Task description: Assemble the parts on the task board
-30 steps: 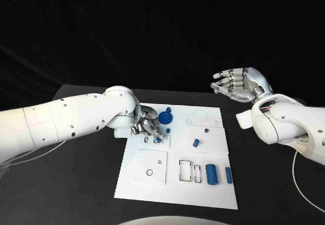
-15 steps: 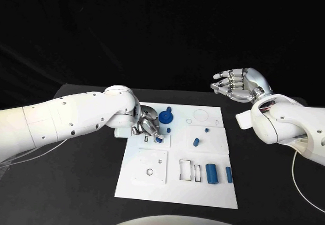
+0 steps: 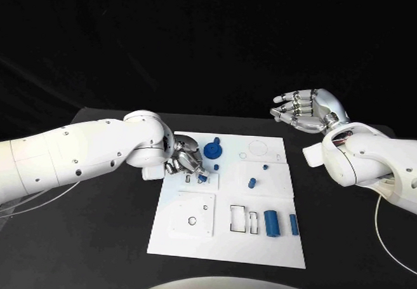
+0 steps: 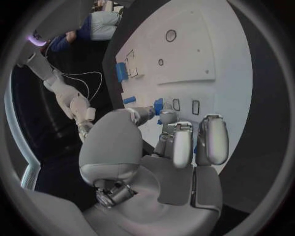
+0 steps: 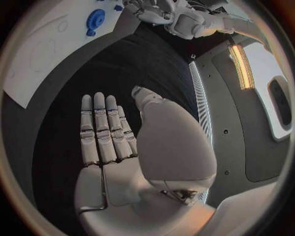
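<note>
The white task board [image 3: 260, 248] lies mid-table. My left hand [image 3: 186, 161] hovers over the board's upper left part and pinches a small blue part [image 3: 201, 176] between thumb and fingertips. In the left wrist view that small blue part [image 4: 159, 106] sits just beside two small slots [image 4: 176, 104]. A blue round knob [image 3: 215, 148] stands on the board behind the hand. A small blue peg [image 3: 252, 182] lies mid-board. A blue cylinder [image 3: 271, 223] and a thin blue bar [image 3: 294, 225] lie at the lower right. My right hand [image 3: 304, 110] is raised beyond the board's far right corner, open and holding nothing.
Rectangular cut-outs [image 3: 238, 220] sit left of the blue cylinder, and a square plate with a small hole [image 3: 193, 215] lies at the board's lower left. Black table [image 3: 95, 242] surrounds the board. The right wrist view shows the blue knob [image 5: 95, 19] on the board [image 5: 37, 54].
My left arm and hand have shifted slightly to the left while still holding the small blue part over the slots. The right hand has not moved.
</note>
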